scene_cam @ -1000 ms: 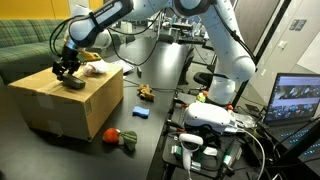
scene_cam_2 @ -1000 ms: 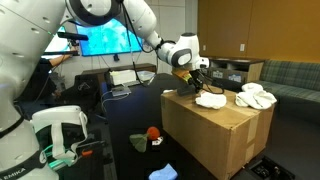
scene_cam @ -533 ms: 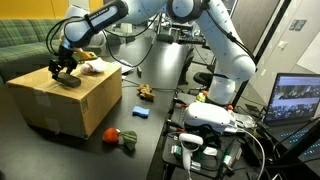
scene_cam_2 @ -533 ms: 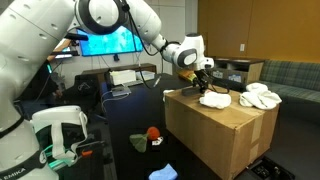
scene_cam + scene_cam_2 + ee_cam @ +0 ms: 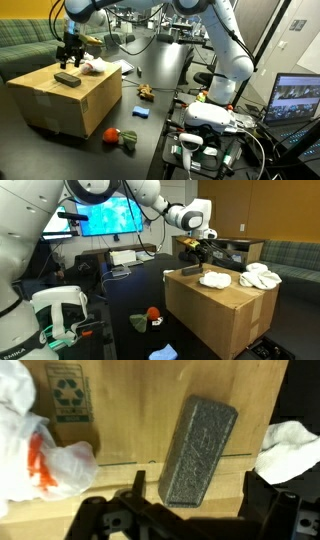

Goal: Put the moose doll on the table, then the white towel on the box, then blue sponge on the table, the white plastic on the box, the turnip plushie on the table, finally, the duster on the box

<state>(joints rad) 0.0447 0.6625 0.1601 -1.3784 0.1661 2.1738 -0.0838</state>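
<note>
The dark grey duster [image 5: 68,78] lies flat on top of the cardboard box [image 5: 70,108], also in the other exterior view [image 5: 188,271] and the wrist view [image 5: 197,448]. My gripper [image 5: 70,60] [image 5: 195,254] [image 5: 195,485] hangs open and empty just above it. The white plastic [image 5: 213,279] [image 5: 30,445] and the white towel [image 5: 258,277] [image 5: 292,448] lie on the box too. The moose doll [image 5: 146,93], the blue sponge [image 5: 141,113] and the turnip plushie [image 5: 115,135] lie on the dark table beside the box.
A green sofa [image 5: 25,40] stands behind the box. A laptop [image 5: 300,100] and a white device [image 5: 205,115] sit at the table's near side. A lit monitor [image 5: 105,220] and cables are at the far end.
My gripper has let go of the duster, left it on the box, and risen above it.
</note>
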